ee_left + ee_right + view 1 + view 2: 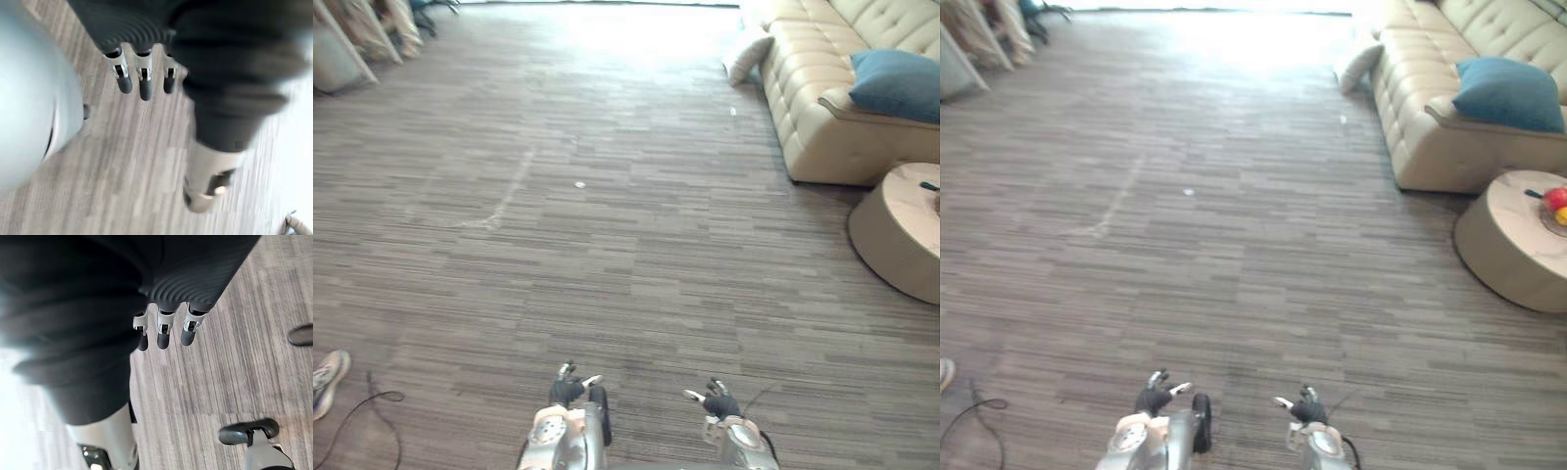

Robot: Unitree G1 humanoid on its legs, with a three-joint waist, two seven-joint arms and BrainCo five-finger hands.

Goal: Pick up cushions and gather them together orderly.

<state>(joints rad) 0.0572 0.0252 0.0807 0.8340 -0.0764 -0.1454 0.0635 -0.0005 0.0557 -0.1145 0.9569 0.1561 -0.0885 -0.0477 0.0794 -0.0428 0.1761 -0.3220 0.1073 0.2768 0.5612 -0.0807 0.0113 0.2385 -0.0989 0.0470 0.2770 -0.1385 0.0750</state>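
Observation:
A blue cushion (pixel 898 83) lies on the seat of the cream sofa (pixel 813 108) at the far right. A cream cushion (pixel 746 54) rests on the floor against the sofa's far end. My left hand (pixel 570 390) and right hand (pixel 717 399) hang low at the near edge of the view, far from both cushions. In the left wrist view the straight fingers (pixel 142 83) point down at bare floor and hold nothing. The right wrist view shows that hand's fingers (pixel 166 330) relaxed and empty too.
A round beige coffee table (pixel 1503 245) with fruit (pixel 1557 201) on it stands in front of the sofa at the right. Draped items (pixel 357 39) stand at the far left. A person's shoe (pixel 328 377) shows at the left edge. Wide carpeted floor (pixel 607 245) lies ahead.

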